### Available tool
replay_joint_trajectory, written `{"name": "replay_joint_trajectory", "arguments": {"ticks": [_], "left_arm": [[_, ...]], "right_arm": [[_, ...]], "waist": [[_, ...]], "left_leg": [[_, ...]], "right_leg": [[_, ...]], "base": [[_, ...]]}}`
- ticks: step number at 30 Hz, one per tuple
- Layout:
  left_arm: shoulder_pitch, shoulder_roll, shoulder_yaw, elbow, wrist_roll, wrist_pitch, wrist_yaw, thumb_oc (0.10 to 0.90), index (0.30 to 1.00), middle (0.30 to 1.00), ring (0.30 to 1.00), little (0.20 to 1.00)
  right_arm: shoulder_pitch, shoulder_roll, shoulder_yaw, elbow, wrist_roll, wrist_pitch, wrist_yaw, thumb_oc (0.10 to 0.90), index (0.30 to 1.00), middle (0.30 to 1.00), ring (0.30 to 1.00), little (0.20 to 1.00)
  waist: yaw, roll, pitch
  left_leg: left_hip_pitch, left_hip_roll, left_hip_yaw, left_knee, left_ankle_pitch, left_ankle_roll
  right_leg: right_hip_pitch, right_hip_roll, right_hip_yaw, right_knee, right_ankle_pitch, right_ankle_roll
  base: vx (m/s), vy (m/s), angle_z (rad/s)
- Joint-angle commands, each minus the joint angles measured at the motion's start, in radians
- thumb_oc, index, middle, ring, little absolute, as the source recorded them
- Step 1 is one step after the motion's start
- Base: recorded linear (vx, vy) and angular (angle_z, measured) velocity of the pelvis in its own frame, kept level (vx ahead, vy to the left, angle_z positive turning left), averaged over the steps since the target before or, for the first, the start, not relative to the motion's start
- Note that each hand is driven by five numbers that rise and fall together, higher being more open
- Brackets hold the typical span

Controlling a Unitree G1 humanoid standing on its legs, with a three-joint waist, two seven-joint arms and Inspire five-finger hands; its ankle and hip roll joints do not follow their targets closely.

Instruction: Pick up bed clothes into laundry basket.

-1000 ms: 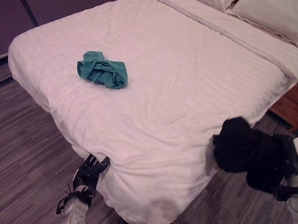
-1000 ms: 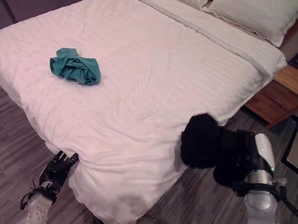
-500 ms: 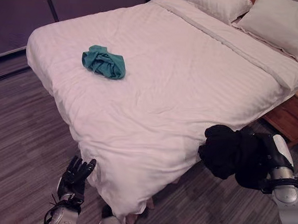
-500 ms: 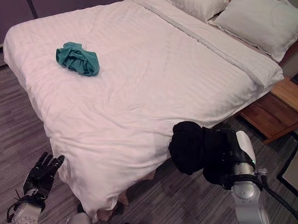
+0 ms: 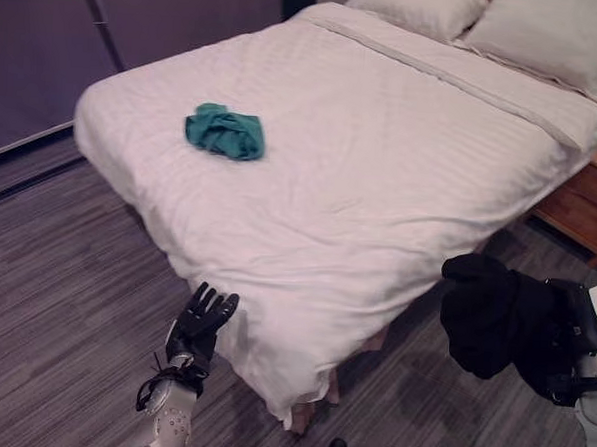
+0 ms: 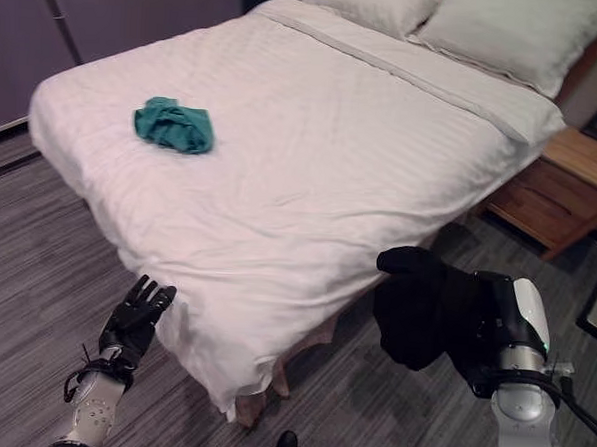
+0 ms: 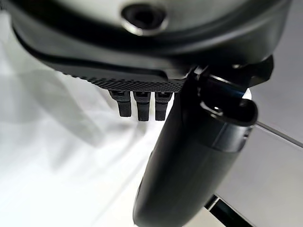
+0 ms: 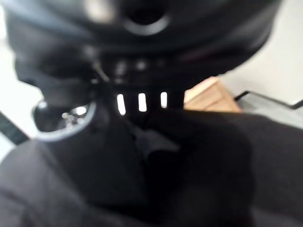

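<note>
Clearly the right hand (image 6: 494,319) is closed round a bundled black garment (image 6: 419,305), carrying it off the bed's side at about four o'clock in the head views; its own wrist view shows dark cloth packed against the fingers. At about seven o'clock the left hand (image 5: 198,323) hangs empty with fingers straight and spread, just beside the drooping corner of the white duvet (image 5: 381,178). Farther out, near ten o'clock on the bed (image 6: 271,367), a crumpled teal garment (image 5: 225,133) lies alone, well apart from both hands. Two pillows (image 6: 509,29) sit at the head near one o'clock, with a wooden nightstand (image 6: 561,187) at three o'clock.

By my reading, one piece is in hand and awaiting delivery; the next move calls for finding the laundry basket and lowering the black bundle into it, then coming for the teal piece. I cannot place the basket. What kind of clothing the black bundle is remains hard to make out.
</note>
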Motion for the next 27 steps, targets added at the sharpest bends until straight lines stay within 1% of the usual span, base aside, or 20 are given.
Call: {"name": "replay_joint_trajectory", "arguments": {"ticks": [1, 3, 4, 5, 6, 7, 8, 9, 10, 11, 14, 16, 18, 19, 20, 21, 24, 25, 26, 27], "left_arm": [[-0.027, 0.111, 0.068, -0.098, 0.022, -0.065, -0.022, 0.800, 0.900, 0.900, 0.900, 0.900], [-0.030, 0.131, 0.072, -0.098, 0.033, -0.072, -0.014, 0.800, 0.900, 0.900, 0.900, 0.900], [-0.030, 0.132, 0.073, -0.098, 0.033, -0.072, -0.014, 0.800, 0.900, 0.900, 0.900, 0.900], [-0.021, 0.150, 0.080, -0.097, 0.069, -0.073, -0.004, 0.800, 0.900, 0.900, 0.900, 0.900], [-0.015, 0.155, 0.084, -0.100, 0.082, -0.073, 0.000, 0.800, 0.900, 0.900, 0.900, 0.900], [-0.011, 0.162, 0.089, -0.109, 0.083, -0.071, 0.002, 0.800, 0.900, 0.900, 0.900, 0.900], [0.000, 0.166, 0.099, -0.113, 0.103, -0.066, 0.004, 0.800, 0.900, 0.900, 0.900, 0.900], [0.007, 0.170, 0.105, -0.118, 0.115, -0.067, 0.007, 0.800, 0.900, 0.900, 0.900, 0.900], [0.010, 0.173, 0.107, -0.125, 0.122, -0.064, 0.013, 0.800, 0.900, 0.900, 0.900, 0.900], [0.011, 0.172, 0.107, -0.126, 0.123, -0.063, 0.014, 0.800, 0.900, 0.900, 0.900, 0.900], [0.003, 0.172, 0.111, -0.114, 0.140, -0.054, 0.023, 0.800, 0.900, 0.900, 0.900, 0.900], [-0.008, 0.172, 0.106, -0.112, 0.146, -0.057, 0.029, 0.800, 0.900, 0.900, 0.900, 0.900], [-0.024, 0.176, 0.097, -0.104, 0.154, -0.055, 0.023, 0.800, 0.900, 0.900, 0.900, 0.900], [-0.044, 0.177, 0.088, -0.098, 0.159, -0.052, 0.013, 0.800, 0.900, 0.900, 0.900, 0.900], [-0.044, 0.178, 0.086, -0.097, 0.160, -0.053, 0.013, 0.800, 0.900, 0.900, 0.900, 0.900], [-0.093, 0.182, 0.066, -0.088, 0.182, -0.049, 0.005, 0.800, 0.900, 0.900, 0.900, 0.900], [-0.128, 0.195, 0.046, -0.091, 0.201, -0.050, -0.003, 0.800, 0.900, 0.900, 0.900, 0.900], [-0.138, 0.199, 0.039, -0.096, 0.200, -0.053, -0.005, 0.800, 0.900, 0.900, 0.900, 0.900], [-0.170, 0.188, 0.009, -0.079, 0.195, -0.054, -0.009, 0.800, 0.900, 0.900, 0.900, 0.900], [-0.171, 0.187, 0.008, -0.076, 0.194, -0.055, -0.010, 0.800, 0.900, 0.900, 0.900, 0.900]], "right_arm": [[-0.148, -0.025, -0.022, -0.091, 0.000, -0.065, -0.077, 0.400, 0.300, 0.300, 0.300, 0.300], [-0.171, -0.005, -0.013, -0.094, -0.007, -0.062, -0.089, 0.400, 0.300, 0.300, 0.300, 0.300], [-0.172, -0.004, -0.012, -0.094, -0.008, -0.062, -0.089, 0.400, 0.300, 0.300, 0.300, 0.300], [-0.183, -0.001, -0.004, -0.099, -0.032, -0.055, -0.090, 0.400, 0.300, 0.300, 0.300, 0.300], [-0.188, 0.002, -0.002, -0.109, -0.041, -0.053, -0.089, 0.400, 0.300, 0.300, 0.300, 0.300], [-0.187, 0.007, -0.007, -0.108, -0.042, -0.051, -0.091, 0.400, 0.300, 0.300, 0.300, 0.300], [-0.190, 0.017, -0.008, -0.094, -0.042, -0.051, -0.088, 0.400, 0.300, 0.300, 0.300, 0.300], [-0.189, 0.021, -0.008, -0.086, -0.039, -0.053, -0.089, 0.400, 0.300, 0.300, 0.300, 0.300], [-0.183, 0.021, -0.012, -0.076, -0.041, -0.050, -0.090, 0.400, 0.300, 0.300, 0.300, 0.300], [-0.184, 0.020, -0.011, -0.075, -0.041, -0.051, -0.090, 0.400, 0.300, 0.300, 0.300, 0.300], [-0.141, 0.015, -0.042, -0.072, -0.038, -0.040, -0.074, 0.400, 0.300, 0.300, 0.300, 0.300], [-0.122, 0.018, -0.063, -0.070, -0.018, -0.044, -0.073, 0.400, 0.300, 0.300, 0.300, 0.300], [-0.111, 0.020, -0.078, -0.069, 0.000, -0.052, -0.075, 0.400, 0.300, 0.300, 0.300, 0.300], [-0.095, 0.022, -0.093, -0.072, 0.006, -0.056, -0.073, 0.400, 0.300, 0.300, 0.300, 0.300], [-0.092, 0.023, -0.095, -0.074, 0.006, -0.056, -0.073, 0.400, 0.300, 0.300, 0.300, 0.300], [-0.087, 0.024, -0.099, -0.088, 0.013, -0.066, -0.073, 0.400, 0.300, 0.300, 0.300, 0.300], [-0.085, 0.013, -0.104, -0.088, 0.016, -0.069, -0.085, 0.400, 0.300, 0.300, 0.300, 0.300], [-0.075, 0.006, -0.112, -0.078, 0.015, -0.066, -0.090, 0.400, 0.300, 0.300, 0.300, 0.300], [-0.062, 0.007, -0.117, -0.076, 0.018, -0.070, -0.104, 0.400, 0.300, 0.300, 0.300, 0.300], [-0.061, 0.005, -0.118, -0.077, 0.018, -0.069, -0.105, 0.400, 0.300, 0.300, 0.300, 0.300]], "waist": [[0.049, -0.093, -0.052], [0.058, -0.103, -0.038], [0.060, -0.106, -0.039], [0.063, -0.097, -0.023], [0.062, -0.091, -0.009], [0.053, -0.071, 0.004], [0.047, -0.040, 0.015], [0.044, -0.030, 0.020], [0.029, -0.023, 0.026], [0.029, -0.024, 0.024], [-0.020, -0.019, 0.021], [-0.038, -0.028, 0.021], [-0.064, -0.041, 0.015], [-0.088, -0.059, -0.007], [-0.094, -0.052, -0.006], [-0.103, -0.058, -0.042], [-0.115, -0.029, -0.074], [-0.127, -0.016, -0.082], [-0.170, 0.011, -0.102], [-0.171, 0.012, -0.102]], "left_leg": [[-0.045, -0.052, -0.033, 0.079, -0.009, 0.062], [-0.049, -0.097, -0.037, 0.090, -0.047, 0.097], [-0.050, -0.101, -0.034, 0.091, -0.049, 0.101], [-0.029, -0.146, -0.036, 0.081, -0.071, 0.136], [-0.015, -0.177, -0.036, 0.073, -0.076, 0.161], [-0.004, -0.185, -0.048, 0.066, -0.077, 0.181], [0.030, -0.201, -0.064, 0.047, -0.090, 0.214], [0.045, -0.207, -0.073, 0.040, -0.095, 0.223], [0.056, -0.208, -0.098, 0.034, -0.098, 0.231], [0.053, -0.210, -0.097, 0.034, -0.098, 0.230], [0.093, -0.228, -0.147, 0.004, -0.095, 0.232], [0.114, -0.248, -0.168, -0.010, -0.109, 0.226], [0.160, -0.275, -0.193, -0.019, -0.138, 0.212], [0.209, -0.312, -0.207, -0.035, -0.160, 0.198], [0.212, -0.303, -0.214, -0.039, -0.158, 0.197], [0.261, -0.349, -0.212, -0.045, -0.167, 0.182], [0.289, -0.347, -0.224, -0.018, -0.159, 0.152], [0.295, -0.343, -0.225, -0.008, -0.159, 0.141], [0.289, -0.311, -0.205, 0.102, -0.083, 0.076], [0.285, -0.307, -0.206, 0.112, -0.086, 0.068]], "right_leg": [[0.071, -0.144, 0.134, -0.008, 0.064, 0.118], [0.030, -0.202, 0.162, 0.072, 0.130, 0.139], [0.023, -0.207, 0.168, 0.078, 0.129, 0.142], [-0.023, -0.266, 0.200, 0.195, 0.223, 0.145], [-0.060, -0.288, 0.242, 0.288, 0.268, 0.150], [-0.095, -0.278, 0.280, 0.400, 0.285, 0.146], [-0.166, -0.275, 0.341, 0.597, 0.266, 0.142], [-0.196, -0.274, 0.361, 0.672, 0.260, 0.143], [-0.231, -0.234, 0.406, 0.736, 0.247, 0.141], [-0.238, -0.236, 0.410, 0.743, 0.244, 0.141], [-0.330, -0.075, 0.471, 0.781, 0.168, 0.127], [-0.386, 0.000, 0.458, 0.703, 0.136, 0.115], [-0.400, 0.048, 0.416, 0.504, 0.141, 0.118], [-0.409, 0.089, 0.382, 0.334, 0.144, 0.123], [-0.396, 0.093, 0.371, 0.315, 0.151, 0.123], [-0.362, 0.099, 0.194, 0.141, 0.169, 0.123], [-0.282, 0.099, 0.015, 0.035, 0.161, 0.097], [-0.281, 0.104, 0.001, 0.029, 0.154, 0.085], [-0.232, 0.142, 0.029, 0.011, 0.092, 0.032], [-0.227, 0.146, 0.027, 0.005, 0.091, 0.028]], "base": [[0.03, 0.383, 0.18], [0.01, 0.320, 0.24], [0.03, 0.467, 0.25], [0.04, 0.531, 0.25], [0.05, 0.729, 0.54], [0.07, 0.701, 1.02], [0.08, 0.601, 1.03], [0.11, 0.453, 0.87], [0.06, 0.155, 0.58], [0.09, 0.108, 0.62], [0.21, 0.134, 0.56], [0.29, 0.100, 0.46], [0.41, 0.074, 0.87], [0.34, 0.058, 0.81], [0.59, 0.113, 0.55], [0.47, 0.103, 0.53], [0.49, 0.062, 0.26], [0.59, 0.014, 0.05], [0.44, -0.010, -0.24], [0.42, 0.001, -0.15]]}}
